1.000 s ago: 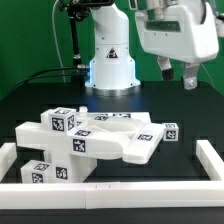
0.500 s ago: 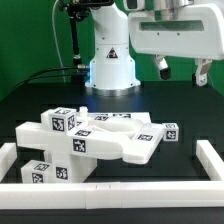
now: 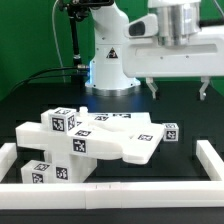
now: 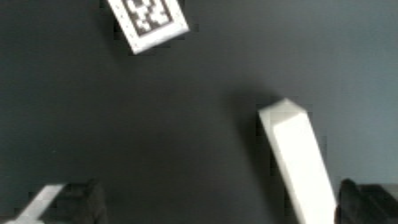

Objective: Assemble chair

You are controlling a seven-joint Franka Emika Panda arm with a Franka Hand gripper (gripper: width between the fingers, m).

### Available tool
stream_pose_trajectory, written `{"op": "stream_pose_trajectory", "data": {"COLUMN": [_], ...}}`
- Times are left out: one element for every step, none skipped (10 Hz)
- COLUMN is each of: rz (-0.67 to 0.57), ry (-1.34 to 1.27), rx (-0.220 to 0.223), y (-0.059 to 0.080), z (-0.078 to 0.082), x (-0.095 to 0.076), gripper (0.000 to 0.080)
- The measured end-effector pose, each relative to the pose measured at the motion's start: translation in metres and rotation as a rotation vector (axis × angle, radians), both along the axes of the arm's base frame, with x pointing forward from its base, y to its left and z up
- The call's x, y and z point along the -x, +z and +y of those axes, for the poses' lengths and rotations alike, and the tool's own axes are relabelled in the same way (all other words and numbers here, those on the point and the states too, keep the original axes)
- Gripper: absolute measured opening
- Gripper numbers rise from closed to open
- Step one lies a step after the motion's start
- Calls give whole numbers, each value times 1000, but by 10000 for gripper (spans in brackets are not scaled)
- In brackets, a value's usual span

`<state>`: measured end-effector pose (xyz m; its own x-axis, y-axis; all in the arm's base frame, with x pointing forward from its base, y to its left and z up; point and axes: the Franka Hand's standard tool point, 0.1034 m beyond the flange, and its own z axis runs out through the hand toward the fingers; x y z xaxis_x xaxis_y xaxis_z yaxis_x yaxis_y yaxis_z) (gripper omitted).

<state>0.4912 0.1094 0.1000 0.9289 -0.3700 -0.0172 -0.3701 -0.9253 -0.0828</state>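
Above the dark counter (image 3: 30, 110), toward the exterior view's right, the pincer (image 3: 178, 90) hangs with its two fingers spread wide and nothing between them; it is released and well clear of the work. Its dark fingertips (image 4: 68, 200) show at the edges of the wrist view, with bare counter between them, a tagged corner (image 4: 150, 22) of a white part and the end of a plain white rail (image 4: 302, 155) in sight.

The chair (image 3: 95, 140) lies low on the counter toward the exterior view's left and centre: a wide flat slab with tagged cubes and bars stacked against it, already looking joined into one chunky mass. A small tagged cube (image 3: 169, 132) sits at its edge on the exterior view's right; whether it is attached or only touching I cannot tell. White border rails (image 3: 212, 158) frame the area.

The step in hand appears to be an approach toward a next part. To do it well, the arm should descend vertically with the fingers wide, centre the chosen piece between them using the wrist view, and close across flat opposing faces rather than corners. Brushing the assembled mass sideways risks shifting it, so clearance from the slab matters.
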Motion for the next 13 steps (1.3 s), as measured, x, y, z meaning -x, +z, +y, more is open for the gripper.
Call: {"op": "stream_pose_trajectory", "data": {"rz": [2, -9, -14, -22, -59, -33, -21, -32, -33, -22, -12, -5, -5], "ry": [43, 116, 194, 261, 308, 300, 286, 283, 282, 287, 282, 271, 261], "rx": [-3, -2, 0, 4, 26, 39, 51, 71, 93, 98, 97, 93, 91], "y": [3, 4, 3, 1, -11, -30, -42, -54, -69, -79, -84, -86, -86], "z": [-3, -5, -5, -6, -9, -8, -8, -14, -16, -11, -7, -2, 2], "x": [-3, -5, -5, -4, 3, 21, 25, 25, 28, 33, 35, 37, 38], "gripper": [649, 649, 649, 649, 649, 649, 649, 649, 649, 649, 649, 649, 649]}}
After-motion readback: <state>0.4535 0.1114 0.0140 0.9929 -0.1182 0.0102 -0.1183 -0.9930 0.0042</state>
